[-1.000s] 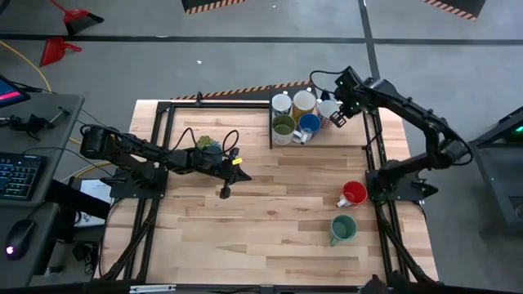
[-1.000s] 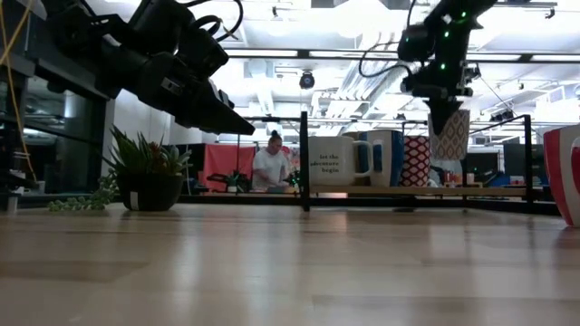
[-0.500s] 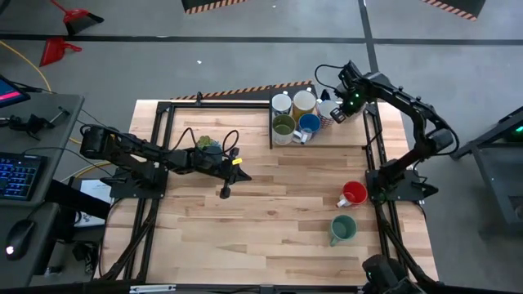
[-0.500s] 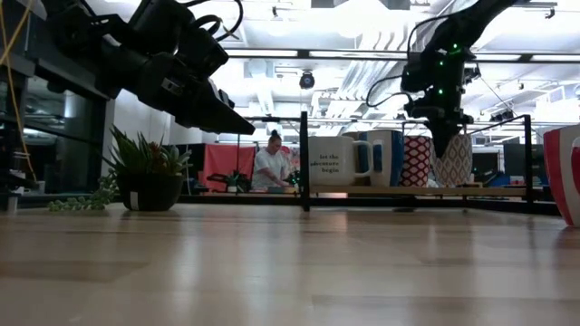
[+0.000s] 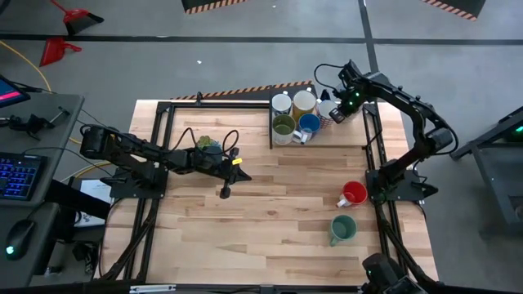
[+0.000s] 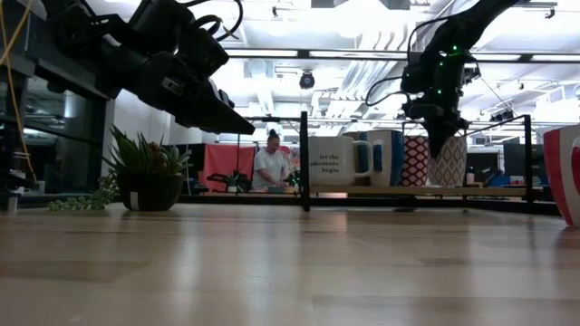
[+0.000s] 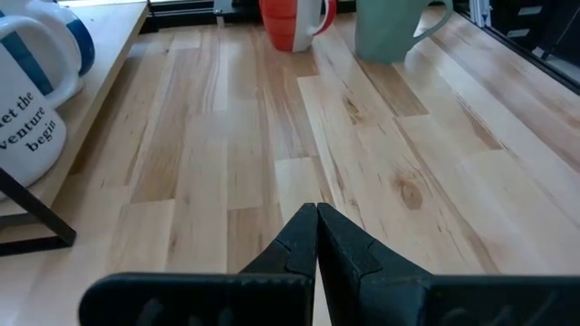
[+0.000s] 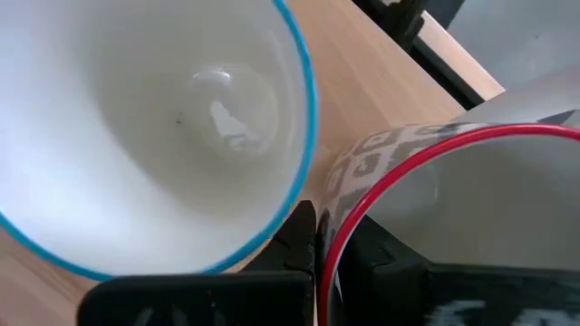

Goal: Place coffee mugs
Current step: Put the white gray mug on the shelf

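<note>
A raised shelf (image 5: pixel 347 135) at the table's far side carries several coffee mugs: white (image 5: pixel 281 104), cream (image 5: pixel 304 101), olive (image 5: pixel 283 126) and blue (image 5: pixel 309 123). At their right end stands a patterned mug with a red rim (image 6: pixel 450 161), with my right gripper (image 5: pixel 341 110) shut on it from above. A red mug (image 5: pixel 353 193) and a teal mug (image 5: pixel 343 229) stand on the table at the right. My left gripper (image 5: pixel 245 175) hangs shut above the table's middle left, holding nothing. My right gripper pinches the patterned mug's red rim (image 8: pixel 331 226) and wall, one finger inside the mug and one outside. The fingers come from above, pointing steeply down. The mug stands upright with its base at the shelf board, next to a blue-rimmed white mug (image 8: pixel 154 118).
Black frame rails (image 5: pixel 163 122) run around the table's far half. A small plant (image 6: pixel 145 172) sits by the left arm. Bare wood lies between the shelf and the two mugs on the table. A person (image 6: pixel 270 167) works far behind the table.
My right gripper has come down and a little toward the other mugs, tipping steeper, and has carried the patterned mug from hanging clear above the shelf down to the shelf board. It has stayed shut on the mug's rim.
</note>
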Available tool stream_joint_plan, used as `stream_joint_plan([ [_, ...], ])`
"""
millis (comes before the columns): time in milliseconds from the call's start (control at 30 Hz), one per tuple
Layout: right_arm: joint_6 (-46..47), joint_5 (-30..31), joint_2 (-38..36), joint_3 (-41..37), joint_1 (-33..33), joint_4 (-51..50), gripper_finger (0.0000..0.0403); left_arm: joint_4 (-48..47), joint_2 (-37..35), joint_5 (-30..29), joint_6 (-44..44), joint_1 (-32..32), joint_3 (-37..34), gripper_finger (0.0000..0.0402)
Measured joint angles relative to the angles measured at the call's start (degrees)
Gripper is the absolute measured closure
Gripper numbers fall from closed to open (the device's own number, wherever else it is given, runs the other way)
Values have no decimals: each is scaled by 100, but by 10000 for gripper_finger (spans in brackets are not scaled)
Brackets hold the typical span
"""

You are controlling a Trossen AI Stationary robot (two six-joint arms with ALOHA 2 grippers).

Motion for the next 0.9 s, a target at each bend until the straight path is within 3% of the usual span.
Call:
stream_joint_plan([
  [533, 96, 358, 0, 0, -145, 39, 403, 1, 0, 0, -108, 0, 0, 401],
  [900, 66, 37, 0, 0, -224, 42, 403, 1, 0, 1, -106, 0, 0, 401],
])
